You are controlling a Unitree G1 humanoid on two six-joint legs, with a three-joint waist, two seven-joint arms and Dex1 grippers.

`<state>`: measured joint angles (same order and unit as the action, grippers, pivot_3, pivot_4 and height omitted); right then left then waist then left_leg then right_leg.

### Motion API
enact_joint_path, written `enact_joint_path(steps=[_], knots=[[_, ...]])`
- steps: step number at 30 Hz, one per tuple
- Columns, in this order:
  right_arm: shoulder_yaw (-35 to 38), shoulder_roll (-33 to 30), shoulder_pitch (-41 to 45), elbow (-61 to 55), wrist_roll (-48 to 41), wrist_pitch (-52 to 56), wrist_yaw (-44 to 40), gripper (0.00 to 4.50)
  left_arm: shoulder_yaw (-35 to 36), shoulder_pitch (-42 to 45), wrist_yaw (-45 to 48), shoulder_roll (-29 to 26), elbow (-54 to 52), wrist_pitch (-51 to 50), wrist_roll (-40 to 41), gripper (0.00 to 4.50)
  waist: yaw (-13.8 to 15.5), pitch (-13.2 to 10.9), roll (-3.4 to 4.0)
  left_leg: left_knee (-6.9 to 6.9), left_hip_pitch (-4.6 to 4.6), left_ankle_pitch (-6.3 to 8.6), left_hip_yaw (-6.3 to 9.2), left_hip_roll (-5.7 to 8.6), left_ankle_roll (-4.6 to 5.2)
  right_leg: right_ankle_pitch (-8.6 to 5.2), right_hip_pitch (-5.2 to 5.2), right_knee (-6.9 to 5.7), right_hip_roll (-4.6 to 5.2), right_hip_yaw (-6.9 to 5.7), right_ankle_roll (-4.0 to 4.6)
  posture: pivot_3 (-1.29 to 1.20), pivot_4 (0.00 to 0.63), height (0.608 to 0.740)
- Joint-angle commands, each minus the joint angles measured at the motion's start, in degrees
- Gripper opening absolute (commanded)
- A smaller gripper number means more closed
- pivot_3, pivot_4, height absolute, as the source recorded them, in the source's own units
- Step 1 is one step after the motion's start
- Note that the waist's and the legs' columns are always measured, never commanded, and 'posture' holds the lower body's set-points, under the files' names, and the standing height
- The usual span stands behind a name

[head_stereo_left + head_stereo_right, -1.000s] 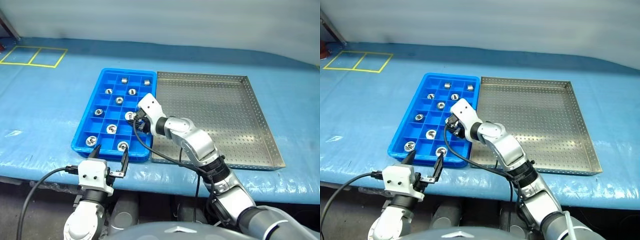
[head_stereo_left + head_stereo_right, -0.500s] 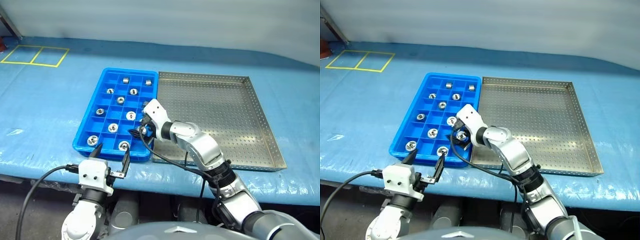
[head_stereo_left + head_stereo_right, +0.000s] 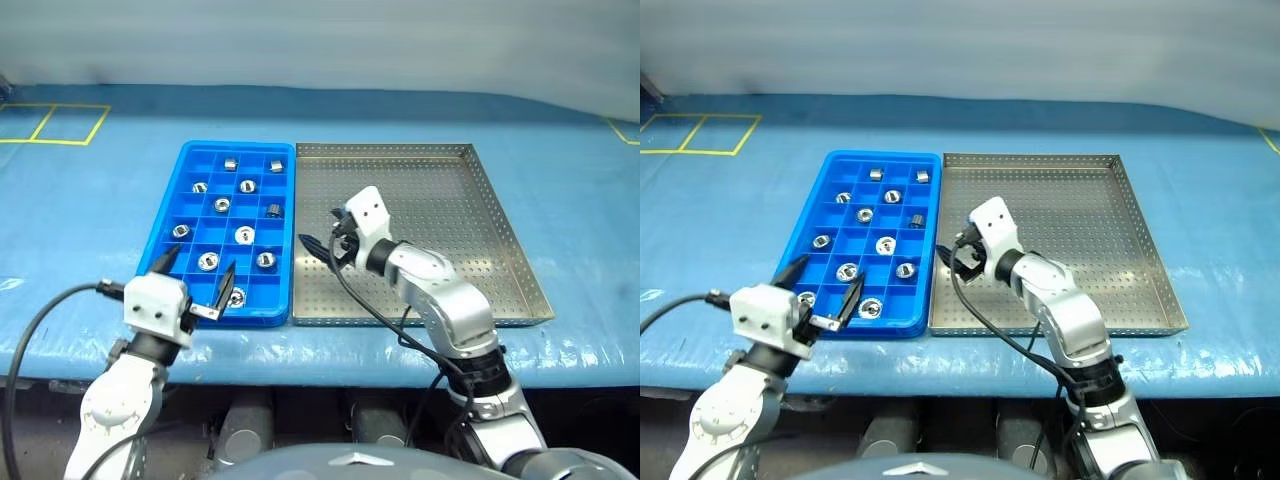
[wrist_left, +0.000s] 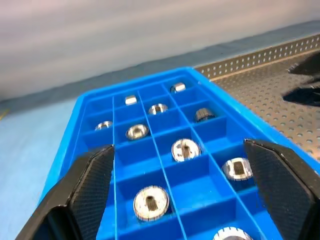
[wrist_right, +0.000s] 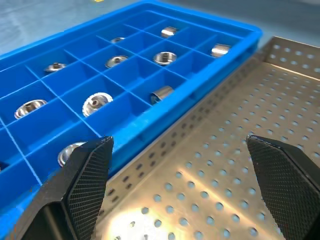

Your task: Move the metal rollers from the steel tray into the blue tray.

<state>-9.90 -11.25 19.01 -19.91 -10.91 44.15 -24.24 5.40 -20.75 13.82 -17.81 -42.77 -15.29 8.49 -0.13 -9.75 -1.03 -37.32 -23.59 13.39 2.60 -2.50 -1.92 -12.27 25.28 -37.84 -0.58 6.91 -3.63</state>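
Observation:
The blue tray (image 3: 165, 240) holds several metal rollers, among them one (image 3: 245, 234) mid-tray and one (image 3: 266, 260) near its right wall. A darker roller (image 5: 161, 92) lies on its side. To the right, touching it, sits the steel tray (image 3: 500, 230), whose perforated floor is bare where I see it. My right gripper (image 3: 320, 240) hovers open over the steel tray's left part, just beside the blue tray, with nothing between its fingers (image 5: 90, 180). Open and holding nothing, my left gripper (image 3: 200, 265) hangs at the blue tray's front left corner, its fingers (image 4: 92, 180) pointing along the tray.
Both trays rest on a table under a blue sheet (image 3: 90, 220). Yellow tape squares (image 3: 55, 125) mark the far left. The table's front edge (image 3: 330, 355) runs just below the trays. Black cables trail from both wrists.
My right gripper has opened, left a roller in the blue tray and swung right over the steel tray. My left gripper has risen toward the tray's front. The head view has shifted.

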Motion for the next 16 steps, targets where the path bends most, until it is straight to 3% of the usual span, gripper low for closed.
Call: enact_joint_path(steps=[1,8,16], knots=[[2.3,-0.7,-2.1,-5.2,-0.9,-1.6,1.1,4.49,0.0,4.0,1.5,-1.0,1.6,-1.2,1.1,4.5,-1.5,0.0,0.02,-0.01,0.0,0.0,0.0,0.0,0.0,0.01,0.0,0.0,0.0,0.01,-0.02,-0.04,0.15,0.74],[3.2,-3.0,-7.4,-8.4,-2.0,-2.6,0.5,4.49,-2.3,10.9,3.3,-0.6,8.0,-1.3,1.1,4.5,-5.6,0.0,0.01,-0.01,0.07,0.0,0.0,0.0,0.0,0.06,-0.07,-0.08,-0.02,0.05,-0.1,-0.11,0.15,0.74],[2.8,-4.3,-9.8,-9.7,-3.7,-2.5,0.0,4.49,-4.0,12.3,3.4,0.6,10.5,-0.7,0.9,4.5,-7.6,0.0,0.0,-0.08,0.12,0.0,0.03,0.01,0.01,0.19,-0.16,-0.1,-0.04,0.08,-0.32,-0.11,0.15,0.74]])
